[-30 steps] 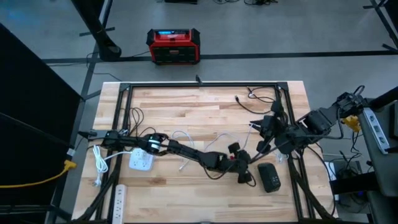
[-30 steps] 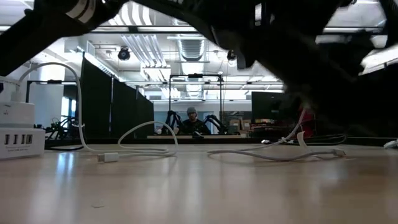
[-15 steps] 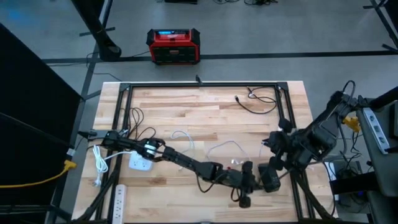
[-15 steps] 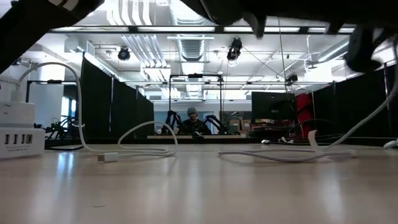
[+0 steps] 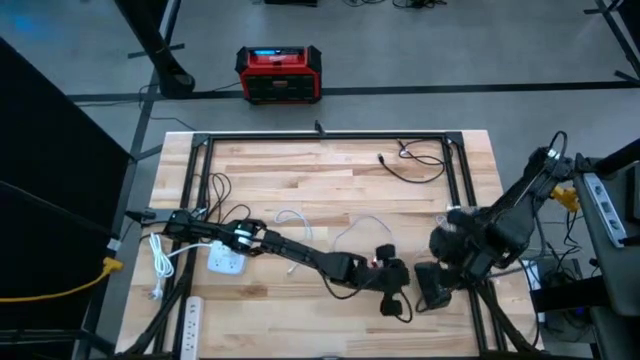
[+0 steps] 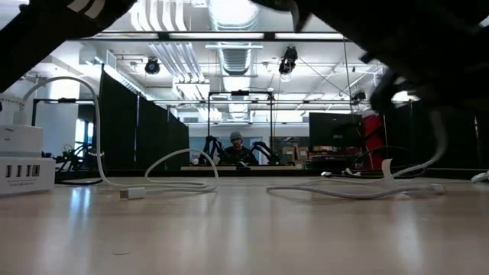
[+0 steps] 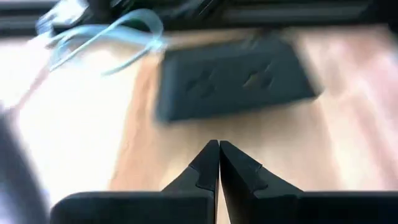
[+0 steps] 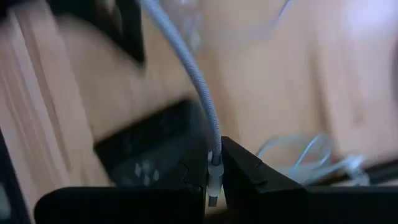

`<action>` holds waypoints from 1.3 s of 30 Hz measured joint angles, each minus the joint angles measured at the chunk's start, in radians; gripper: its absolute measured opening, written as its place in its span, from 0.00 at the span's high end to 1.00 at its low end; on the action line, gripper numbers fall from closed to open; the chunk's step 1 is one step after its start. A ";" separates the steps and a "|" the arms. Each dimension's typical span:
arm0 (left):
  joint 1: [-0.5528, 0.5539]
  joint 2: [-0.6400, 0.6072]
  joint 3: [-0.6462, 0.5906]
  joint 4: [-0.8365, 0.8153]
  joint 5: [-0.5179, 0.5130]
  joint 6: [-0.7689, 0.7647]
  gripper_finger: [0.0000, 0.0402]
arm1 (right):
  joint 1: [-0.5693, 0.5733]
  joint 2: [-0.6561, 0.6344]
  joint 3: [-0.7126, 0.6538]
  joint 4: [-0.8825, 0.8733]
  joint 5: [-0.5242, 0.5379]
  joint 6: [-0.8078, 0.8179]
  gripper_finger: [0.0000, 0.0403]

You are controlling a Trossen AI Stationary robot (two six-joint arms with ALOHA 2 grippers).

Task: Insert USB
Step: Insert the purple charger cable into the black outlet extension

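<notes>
A black box (image 5: 432, 288) with ports lies near the table's near right corner; it also shows in the left wrist view (image 7: 233, 78) and the right wrist view (image 8: 155, 155). My right gripper (image 5: 441, 267) points steeply down just above it, shut on a white braided USB cable (image 8: 186, 68). The cable's slack loops over the table's middle (image 5: 362, 228) and lies along the wood (image 6: 344, 191). My left gripper (image 5: 400, 283) is shut and holds nothing; it hovers just left of the box, pointing at it (image 7: 218, 152). My right gripper pinches the cable's plug end (image 8: 213, 177) between its two fingers, coming from above and pointing down. The pale plug sits along the fingers. The cable leaves the fingers on the far side and curves away clear of the box.
A white multi-port charger (image 5: 228, 258) with its own white cables sits at the near left (image 6: 23, 164). A white power strip (image 5: 190, 320) lies by the near left corner. A black cable (image 5: 415, 160) lies at the far right. Black frame rails (image 5: 460, 190) run along the table's edges.
My right gripper has swung toward the near edge and down, tipping from a slant to pointing almost straight down over the black box, still shut on the cable. The cable's loop has trailed after it toward the near edge. My left gripper has risen a little beside the box.
</notes>
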 joint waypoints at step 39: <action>-0.107 -0.167 -0.014 -0.315 -0.151 -0.038 1.00 | -0.122 0.270 -0.212 0.648 0.038 -0.011 0.96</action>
